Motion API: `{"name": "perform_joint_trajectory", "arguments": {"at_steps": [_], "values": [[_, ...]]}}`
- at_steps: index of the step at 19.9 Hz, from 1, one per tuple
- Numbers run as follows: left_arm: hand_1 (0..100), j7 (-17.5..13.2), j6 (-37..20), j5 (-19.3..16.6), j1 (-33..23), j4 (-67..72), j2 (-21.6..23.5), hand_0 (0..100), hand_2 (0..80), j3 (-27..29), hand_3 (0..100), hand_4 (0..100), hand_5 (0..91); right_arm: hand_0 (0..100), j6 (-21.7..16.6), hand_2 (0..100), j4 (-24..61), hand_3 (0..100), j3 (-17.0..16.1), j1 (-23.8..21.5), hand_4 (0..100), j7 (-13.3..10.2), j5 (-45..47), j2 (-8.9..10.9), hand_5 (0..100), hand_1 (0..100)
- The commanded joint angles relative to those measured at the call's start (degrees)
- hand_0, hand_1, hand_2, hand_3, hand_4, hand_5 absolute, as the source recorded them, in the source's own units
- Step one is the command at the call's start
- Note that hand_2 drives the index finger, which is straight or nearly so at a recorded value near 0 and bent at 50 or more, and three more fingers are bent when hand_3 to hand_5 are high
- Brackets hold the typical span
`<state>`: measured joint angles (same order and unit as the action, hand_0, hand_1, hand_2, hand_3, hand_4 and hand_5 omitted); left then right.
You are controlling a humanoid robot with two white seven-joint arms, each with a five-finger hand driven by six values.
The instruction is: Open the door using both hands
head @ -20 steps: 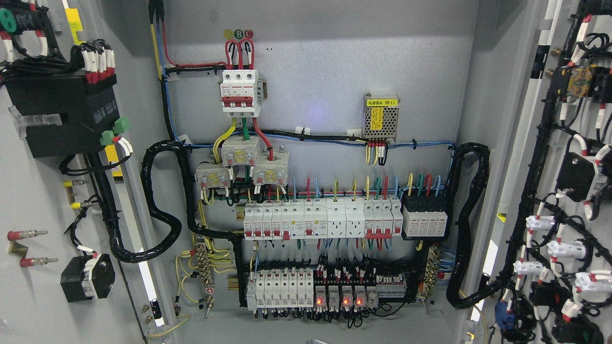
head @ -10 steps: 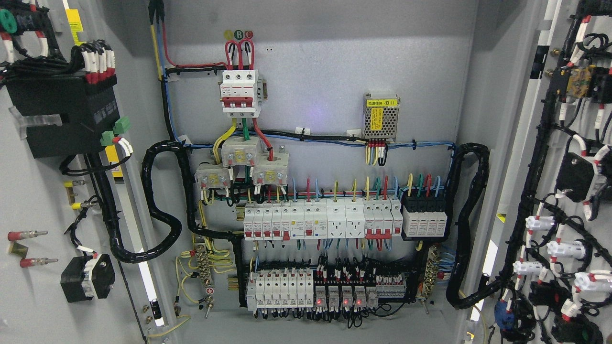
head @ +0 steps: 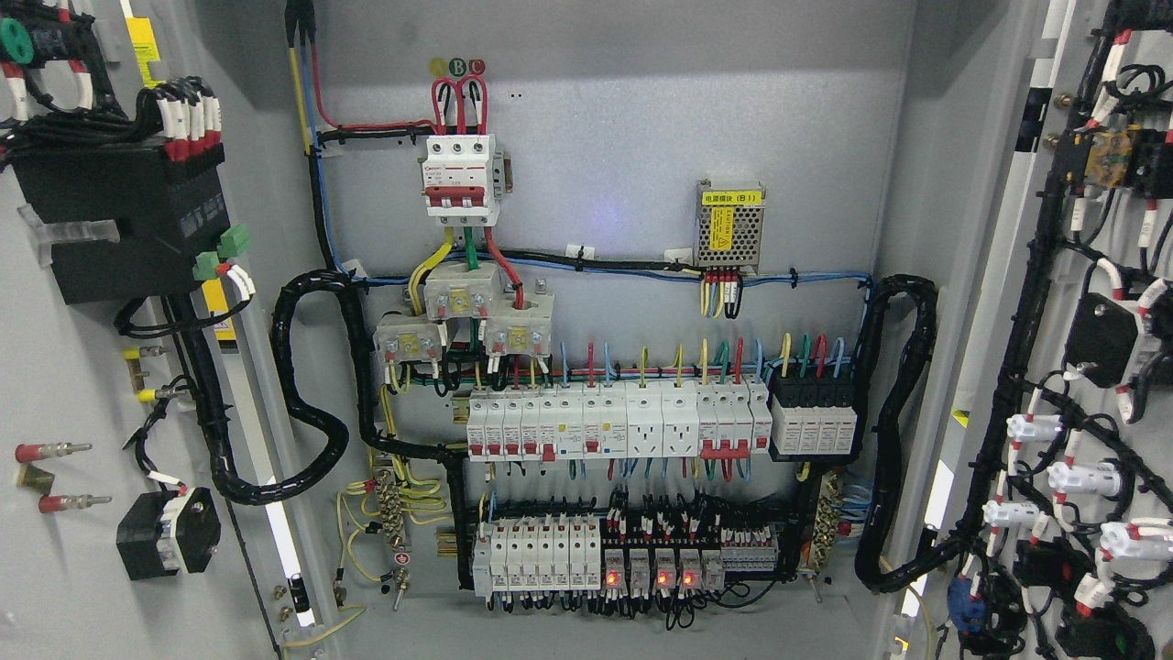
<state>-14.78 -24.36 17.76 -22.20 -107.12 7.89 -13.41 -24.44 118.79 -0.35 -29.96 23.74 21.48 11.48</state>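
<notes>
Grey sheet-metal back panel (head: 623, 156) of an electrical cabinet fills the head view. Both doors stand swung open: the left door (head: 64, 385) occupies the picture's left edge and the right door (head: 1100, 275) the right edge, each showing its wired inner face. Near the panel's top edge sits a three-pole main breaker (head: 461, 179) with red levers; a small mesh-covered power supply (head: 729, 225) with a yellow label is mounted toward the panel's right side. A row of white breakers (head: 614, 420) runs across the panel's middle. Along the bottom edge, a relay row (head: 660, 568) shows three red indicator lights. Black cable looms (head: 312, 385) loop at the left and right sides. Neither robot hand appears, so hand state cannot be told.
</notes>
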Motion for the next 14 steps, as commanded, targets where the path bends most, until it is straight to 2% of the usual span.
{"name": "perform_joint_trajectory", "arguments": {"at_steps": [1, 4, 7, 9, 14], "values": [[56, 0.01, -4.81, 0.00, 0.05, -10.57, 0.90, 12, 0.0, 5.05, 0, 0, 0.0, 0, -0.44, 4, 1.18, 0, -5.62, 1.29, 0, -1.41, 1.89, 1.44, 0, 50], [56, -0.08, -7.18, 0.00, -0.03, -10.65, 1.16, 12, 0.0, 6.55, 0, 0, 0.0, 0, -0.09, 4, 1.18, 0, -6.67, 4.99, 0, -1.68, 1.98, 1.26, 0, 50], [56, -0.08, -10.62, 0.00, -0.73, -10.57, 1.16, 12, 0.0, 7.34, 0, 0, 0.0, 0, 0.70, 4, 1.18, 0, -6.33, 6.40, 0, -1.76, 1.98, 1.35, 0, 50], [56, -0.08, -10.80, 0.00, -1.61, -10.57, 0.99, 12, 0.0, 9.09, 0, 0, 0.0, 0, 2.89, 4, 1.18, 0, -6.67, 7.54, 0, -2.64, 1.98, 1.35, 0, 50], [56, -0.08, -11.15, 0.35, -2.58, -10.30, 0.37, 12, 0.0, 14.37, 0, 0, 0.0, 0, 2.38, 4, 1.18, 0, -8.34, 7.28, 0, -3.35, 1.98, 1.00, 0, 50]]}}
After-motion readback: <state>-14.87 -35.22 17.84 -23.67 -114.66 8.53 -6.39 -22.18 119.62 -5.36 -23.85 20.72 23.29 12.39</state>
